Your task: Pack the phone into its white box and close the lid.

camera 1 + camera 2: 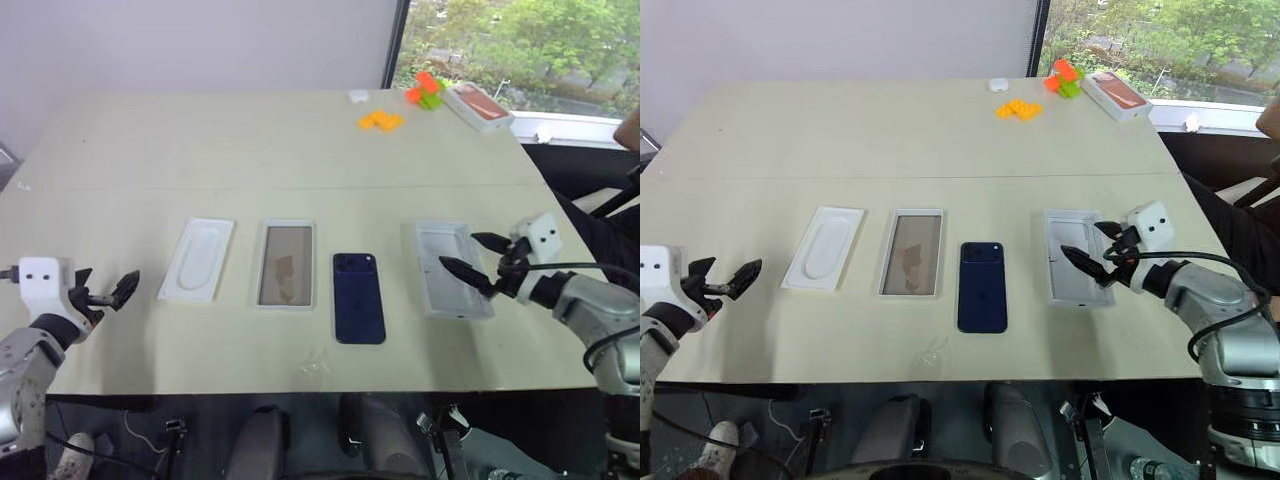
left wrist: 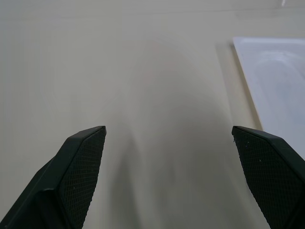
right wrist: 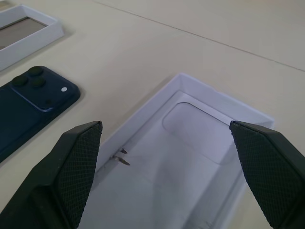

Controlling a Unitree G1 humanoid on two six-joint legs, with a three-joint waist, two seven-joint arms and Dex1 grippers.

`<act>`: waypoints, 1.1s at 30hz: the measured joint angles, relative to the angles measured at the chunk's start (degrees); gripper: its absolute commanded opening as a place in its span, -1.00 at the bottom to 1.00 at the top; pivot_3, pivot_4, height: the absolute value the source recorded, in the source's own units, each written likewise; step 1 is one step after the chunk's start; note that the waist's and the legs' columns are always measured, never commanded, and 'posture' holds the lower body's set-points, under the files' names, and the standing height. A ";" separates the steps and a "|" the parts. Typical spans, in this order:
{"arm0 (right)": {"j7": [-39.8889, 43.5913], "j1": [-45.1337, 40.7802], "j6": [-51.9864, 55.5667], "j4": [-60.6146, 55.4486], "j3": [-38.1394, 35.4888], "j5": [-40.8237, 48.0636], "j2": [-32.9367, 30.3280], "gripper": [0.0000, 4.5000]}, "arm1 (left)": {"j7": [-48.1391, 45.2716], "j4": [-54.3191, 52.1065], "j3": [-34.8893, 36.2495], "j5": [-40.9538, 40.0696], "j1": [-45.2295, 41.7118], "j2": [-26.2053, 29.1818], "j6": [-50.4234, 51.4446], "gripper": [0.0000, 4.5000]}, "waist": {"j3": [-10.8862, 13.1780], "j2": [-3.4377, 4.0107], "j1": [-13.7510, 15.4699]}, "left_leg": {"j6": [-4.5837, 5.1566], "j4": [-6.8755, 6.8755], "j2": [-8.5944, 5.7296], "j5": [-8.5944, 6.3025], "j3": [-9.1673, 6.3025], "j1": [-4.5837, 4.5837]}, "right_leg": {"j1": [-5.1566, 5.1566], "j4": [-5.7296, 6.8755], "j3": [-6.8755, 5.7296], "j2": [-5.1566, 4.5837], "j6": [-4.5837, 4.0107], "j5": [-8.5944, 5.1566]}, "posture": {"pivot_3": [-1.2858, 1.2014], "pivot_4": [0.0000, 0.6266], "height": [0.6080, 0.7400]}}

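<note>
Nothing is packed yet: the phone (image 1: pixel 359 297) lies on the surface beside the white box (image 1: pixel 285 265). Both pincers, left (image 1: pixel 103 292) and right (image 1: pixel 478 258), gape empty (right over the lid (image 1: pixel 452 270)). Next, I judge, comes gripping the phone's thin edges.

My left gripper (image 1: pixel 108 292) and right gripper (image 1: pixel 480 257) each carry two black, tapering fingers, and up close the fingers' inner pads (image 3: pixel 78 164) show a fine cross-hatched texture. Behind each pair I see a small white, boxy block marked with two dark dots (screws or lenses, I can't tell which). Further back, the forearms are rounded silver-grey shells, and black cables loop along the right one.
</note>
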 measured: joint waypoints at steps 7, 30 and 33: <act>0.97 2.06 0.50 -0.18 -1.31 0.16 -1.09 0.99 | 0.00 -0.04 -0.10 0.03 -1.09 0.06 -0.02 0.98 | 0.00 0.00 -0.24 | 0.00 0.00 0.00 0.00 0.03 0.00 | 0.00 0.01 0.00 0.06 0.00 0.00 | 0.03 -0.52 0.89; 2.47 -5.16 1.55 -13.29 14.58 0.06 1.78 0.99 | 5.04 -10.29 -1.10 -13.56 0.27 -6.65 17.12 0.98 | 0.00 -0.01 -0.20 | 0.00 0.00 0.09 0.00 -0.07 0.01 | -0.01 0.03 -0.04 0.11 0.18 0.10 | 0.03 -0.52 0.89; 3.82 -5.70 1.54 -16.59 18.81 0.07 2.19 0.99 | 8.27 -11.35 -0.43 -15.92 0.16 -6.70 21.98 0.98 | 0.00 -0.02 -0.17 | 0.00 0.00 0.08 0.00 -0.11 0.02 | 0.00 0.03 -0.04 0.11 0.16 0.09 | 0.03 -0.52 0.89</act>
